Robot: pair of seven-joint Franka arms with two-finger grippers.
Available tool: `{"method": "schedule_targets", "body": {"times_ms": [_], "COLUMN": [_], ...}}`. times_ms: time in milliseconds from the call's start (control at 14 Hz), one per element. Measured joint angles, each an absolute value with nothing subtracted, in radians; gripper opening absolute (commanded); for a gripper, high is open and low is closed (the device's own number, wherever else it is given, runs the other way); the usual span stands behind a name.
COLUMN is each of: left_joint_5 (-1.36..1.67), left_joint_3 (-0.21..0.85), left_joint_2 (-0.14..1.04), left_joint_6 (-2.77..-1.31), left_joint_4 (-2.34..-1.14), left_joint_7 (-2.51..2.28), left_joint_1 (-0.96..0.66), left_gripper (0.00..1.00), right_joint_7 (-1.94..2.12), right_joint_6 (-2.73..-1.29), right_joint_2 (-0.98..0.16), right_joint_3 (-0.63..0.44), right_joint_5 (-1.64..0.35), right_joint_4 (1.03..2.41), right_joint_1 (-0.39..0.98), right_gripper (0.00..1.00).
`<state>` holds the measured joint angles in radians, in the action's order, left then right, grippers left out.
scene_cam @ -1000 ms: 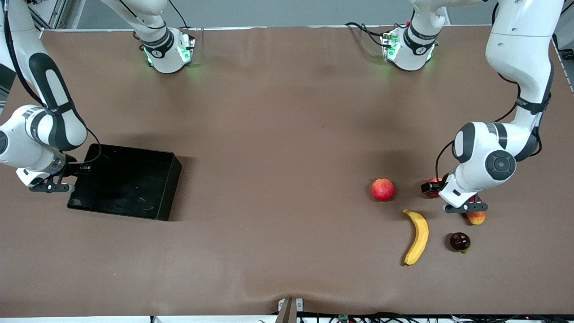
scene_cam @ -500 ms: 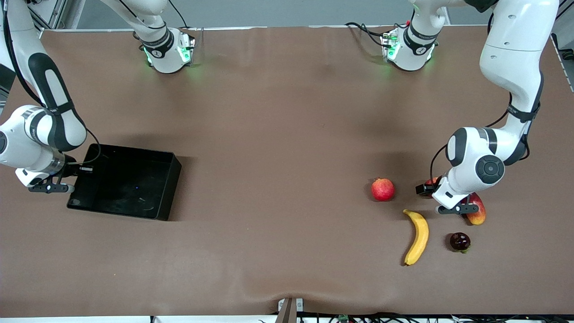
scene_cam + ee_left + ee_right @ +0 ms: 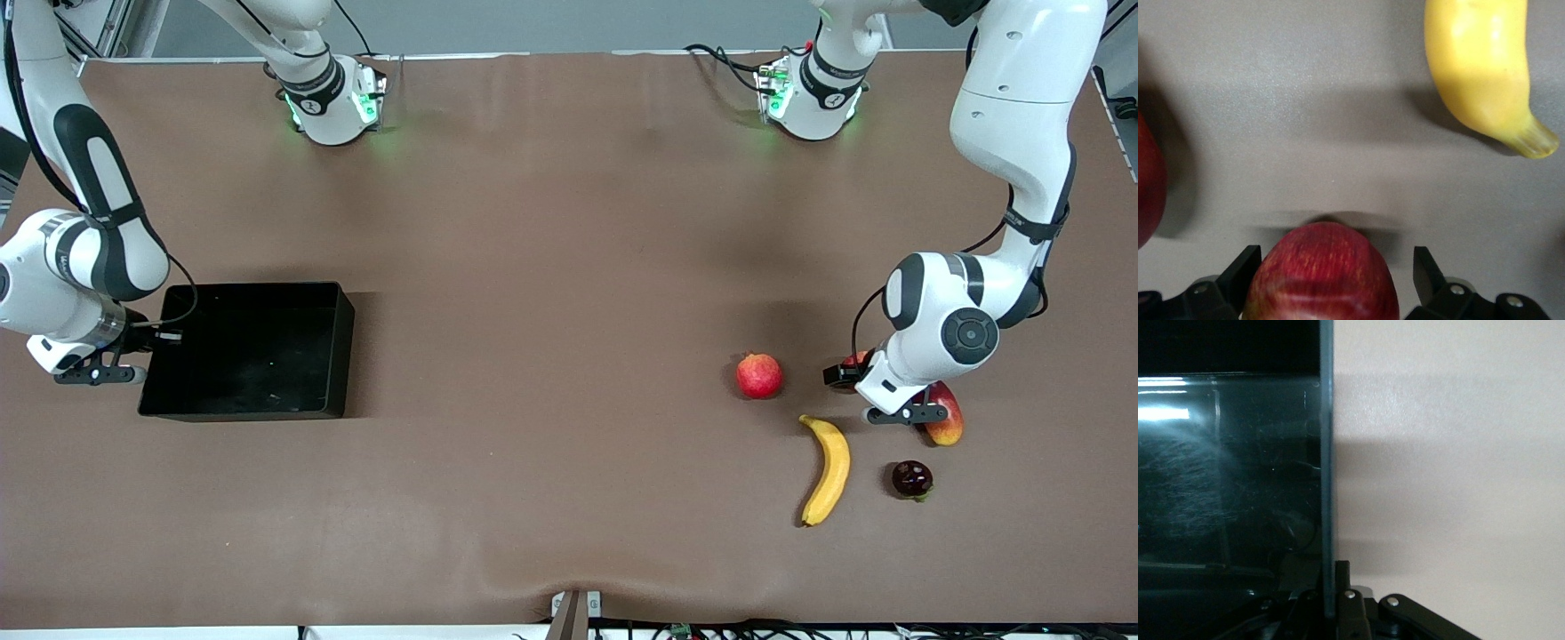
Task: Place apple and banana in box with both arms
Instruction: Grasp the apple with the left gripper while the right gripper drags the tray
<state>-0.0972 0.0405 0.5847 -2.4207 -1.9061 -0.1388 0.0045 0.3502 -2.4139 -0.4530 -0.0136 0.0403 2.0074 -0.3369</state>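
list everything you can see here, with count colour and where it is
table: one, brown, under everything
box: one, glossy black, empty, toward the right arm's end
apple: one, red with yellowish streaks, on the table between the left gripper's fingers
round fruit: one, pink-red, beside the apple
banana: one, yellow, nearer the front camera than the round fruit
mango: one, red-yellow, partly under the left arm
dark fruit: one, dark purple, beside the banana
arms: two, white with black bands, left arm, right arm
left gripper: black, open around the apple
right gripper: black, shut on the box wall
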Motion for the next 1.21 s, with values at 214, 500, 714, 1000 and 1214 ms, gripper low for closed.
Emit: {"method": "schedule_targets", "body": {"times_ms": [214, 500, 714, 1000, 1214], "left_joint_5": [-0.097, -0.097, -0.097, -0.097, -0.097], "left_joint_3": [0.04, 0.04, 0.04, 0.038, 0.039], "left_joint_2": [0.577, 0.569, 0.565, 0.559, 0.556], "left_joint_6": [-2.419, -2.4, -2.382, -2.376, -2.376], "left_joint_4": [-1.915, -1.918, -1.922, -1.922, -1.921], "left_joint_7": [-0.139, -0.139, -0.122, -0.07, -0.059], "left_joint_1": [0.005, 0.005, 0.006, 0.02, 0.02], "left_gripper": [1.0, 1.0, 1.0, 0.41, 0.0], "right_joint_7": [0.353, 0.354, 0.354, 0.352, 0.264], "right_joint_6": [-2.355, -2.287, -2.256, -2.254, -2.255], "right_joint_2": [-0.433, -0.393, -0.379, -0.378, -0.368], "right_joint_3": [-0.006, 0.004, 0.008, 0.015, 0.019], "right_joint_5": [0.04, 0.042, -0.003, -0.152, -0.222], "right_joint_4": [1.986, 1.974, 1.975, 1.976, 1.974], "right_joint_1": [-0.337, -0.313, -0.262, -0.137, 0.001], "right_gripper": [0.0, 0.0, 0.0, 0.0, 0.0]}}
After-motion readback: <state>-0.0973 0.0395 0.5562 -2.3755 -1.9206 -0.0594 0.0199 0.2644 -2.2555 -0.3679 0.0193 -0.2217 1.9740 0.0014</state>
